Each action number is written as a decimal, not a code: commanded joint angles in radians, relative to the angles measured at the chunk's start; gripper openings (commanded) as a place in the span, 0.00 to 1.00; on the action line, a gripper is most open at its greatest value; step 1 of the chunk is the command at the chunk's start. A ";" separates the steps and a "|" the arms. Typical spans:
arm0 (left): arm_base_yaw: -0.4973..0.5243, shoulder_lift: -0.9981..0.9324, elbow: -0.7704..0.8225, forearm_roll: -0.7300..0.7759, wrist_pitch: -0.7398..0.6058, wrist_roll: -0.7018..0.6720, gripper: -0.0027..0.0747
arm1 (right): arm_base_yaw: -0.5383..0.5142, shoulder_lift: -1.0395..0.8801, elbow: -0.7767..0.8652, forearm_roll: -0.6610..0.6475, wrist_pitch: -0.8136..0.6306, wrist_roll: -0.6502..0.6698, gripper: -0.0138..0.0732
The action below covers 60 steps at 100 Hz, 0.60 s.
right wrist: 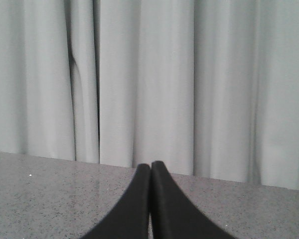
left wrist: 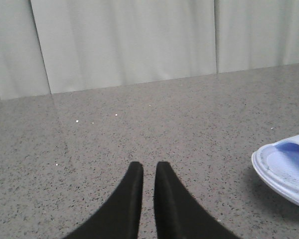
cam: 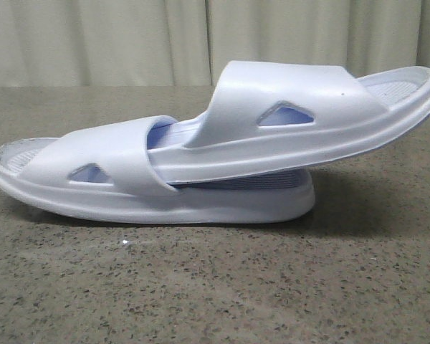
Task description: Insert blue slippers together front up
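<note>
slippers: blue slippers (cam: 201, 154) nested on bench (cam: 215, 287), upper one's end tucked under lower one's strap, so they stay joined | left fingers (left wrist: 148, 172) slightly parted, holding nothing, just beside the lower slipper's end | right fingers (right wrist: 150, 169) clenched, empty, facing the curtain (right wrist: 149, 74)

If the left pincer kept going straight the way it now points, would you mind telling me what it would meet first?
Probably only the bare table, and beyond it the curtain. The left pincer has nothing ahead of its tips; the slipper lies well off to one side. Depth is hard to judge.
</note>
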 commanded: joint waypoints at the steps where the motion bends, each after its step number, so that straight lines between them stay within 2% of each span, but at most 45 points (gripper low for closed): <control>1: 0.003 -0.006 -0.006 0.038 -0.089 -0.074 0.06 | -0.007 0.008 -0.027 -0.005 -0.067 -0.011 0.04; 34: 0.132 -0.060 0.065 0.041 -0.105 -0.130 0.06 | -0.007 0.008 -0.027 -0.005 -0.067 -0.011 0.04; 60: 0.138 -0.060 0.101 0.094 -0.141 -0.132 0.06 | -0.007 0.008 -0.027 -0.005 -0.067 -0.011 0.04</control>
